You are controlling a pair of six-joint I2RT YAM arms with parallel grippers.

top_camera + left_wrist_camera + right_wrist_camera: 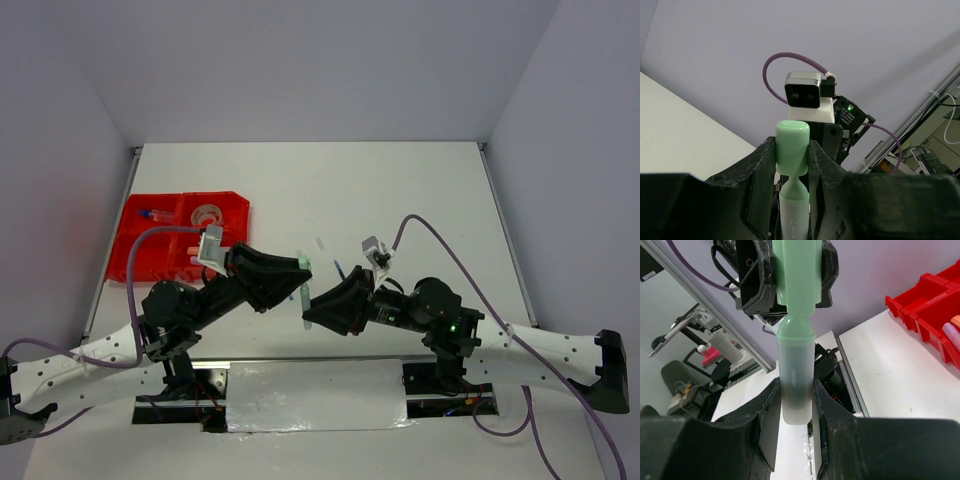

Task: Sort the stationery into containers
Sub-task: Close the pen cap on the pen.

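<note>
The right gripper [796, 390] has its jaws closed on the barrel of the green marker [796, 340]. The left gripper [792, 155] clamps its cap [792, 140], midair above the counter [400, 190]. The marker looks light, stiff and slick, so the barrel seems the surer hold.

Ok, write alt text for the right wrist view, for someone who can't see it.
A pastel green marker runs vertically mid-frame, its lower end clamped in the right gripper and its upper end in the left gripper. Part of the red tray shows at the right edge.
</note>
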